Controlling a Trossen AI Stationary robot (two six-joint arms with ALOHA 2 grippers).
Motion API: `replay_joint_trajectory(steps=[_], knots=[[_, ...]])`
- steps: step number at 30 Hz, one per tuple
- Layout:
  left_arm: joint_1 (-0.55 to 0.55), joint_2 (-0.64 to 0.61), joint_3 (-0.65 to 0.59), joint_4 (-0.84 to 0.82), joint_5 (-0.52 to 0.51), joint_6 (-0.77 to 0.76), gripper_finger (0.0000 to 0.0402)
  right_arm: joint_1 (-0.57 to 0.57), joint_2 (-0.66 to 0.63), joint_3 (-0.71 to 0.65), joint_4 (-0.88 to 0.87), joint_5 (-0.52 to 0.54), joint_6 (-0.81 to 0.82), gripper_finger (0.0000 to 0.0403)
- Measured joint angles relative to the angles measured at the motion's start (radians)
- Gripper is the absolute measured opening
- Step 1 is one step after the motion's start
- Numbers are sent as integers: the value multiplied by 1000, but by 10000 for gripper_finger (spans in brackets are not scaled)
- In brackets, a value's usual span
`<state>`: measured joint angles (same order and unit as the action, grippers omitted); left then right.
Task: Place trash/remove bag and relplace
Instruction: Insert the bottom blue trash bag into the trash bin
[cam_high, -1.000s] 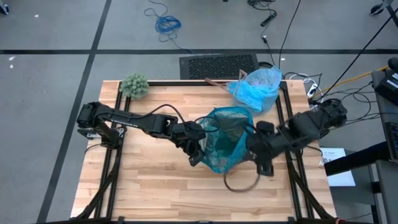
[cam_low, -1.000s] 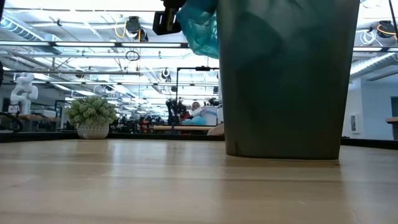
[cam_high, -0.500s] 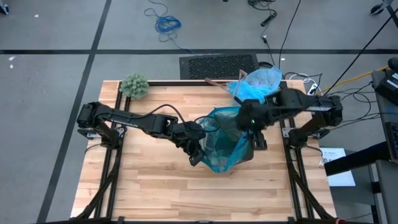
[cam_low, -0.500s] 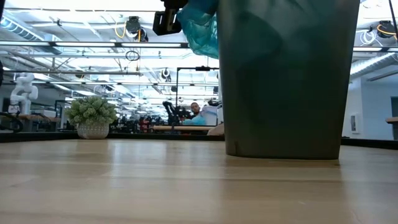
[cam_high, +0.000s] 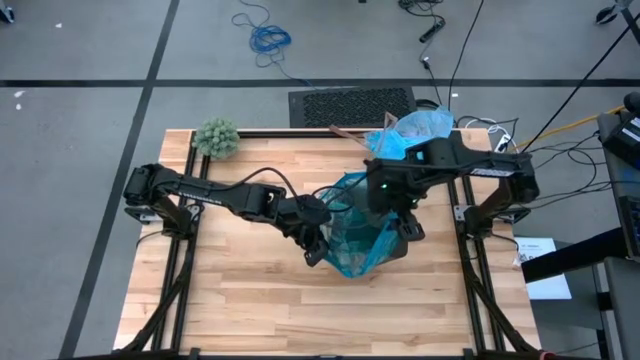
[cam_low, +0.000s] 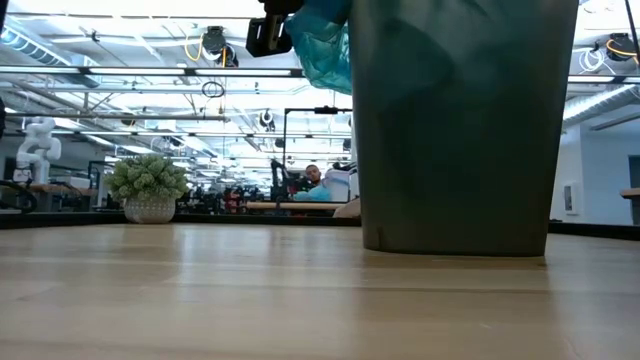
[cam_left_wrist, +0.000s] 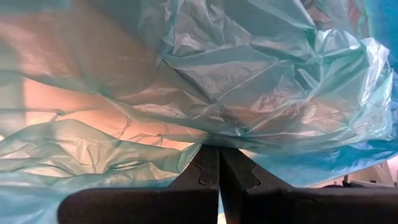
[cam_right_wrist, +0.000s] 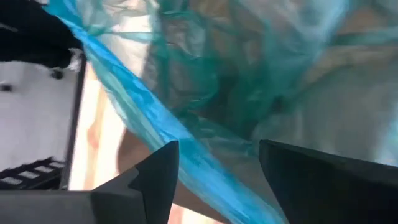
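The teal bag drapes over the bin mid-table; it looks thin, limp and slippery, best taken by a bunched fold at its rim. The left gripper pinches its edge with fingers pressed together, while the right gripper hovers spread above the opening.

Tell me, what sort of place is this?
Probably a large robotics lab or workshop hall. Loose blue cable lies coiled on a grey concrete floor, another white robot figure stands far back, and rows of ceiling lights run over open workbenches beyond the light wooden table.
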<state>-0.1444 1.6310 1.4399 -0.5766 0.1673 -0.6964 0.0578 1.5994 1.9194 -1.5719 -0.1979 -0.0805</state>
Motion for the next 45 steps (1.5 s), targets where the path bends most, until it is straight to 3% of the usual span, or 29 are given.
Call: replay_joint_trajectory(steps=[5,13,19,30,37,45], knots=[[0,0,0,0,-1,-1,0,0,34,0,0,-74,0,179],[0,-1,0,-1,-1,-2,0,12,17,0,1,-208,108,13],[0,-1,0,-1,-1,0,0,84,-35,0,1,-192,276,2],[0,-1,0,-1,-1,3,0,372,-83,-8,3,98,777,0],[0,-1,0,0,-1,3,0,513,-83,-126,6,223,1017,0],[0,-1,0,0,-1,1,0,556,-83,-288,67,351,1180,0]])
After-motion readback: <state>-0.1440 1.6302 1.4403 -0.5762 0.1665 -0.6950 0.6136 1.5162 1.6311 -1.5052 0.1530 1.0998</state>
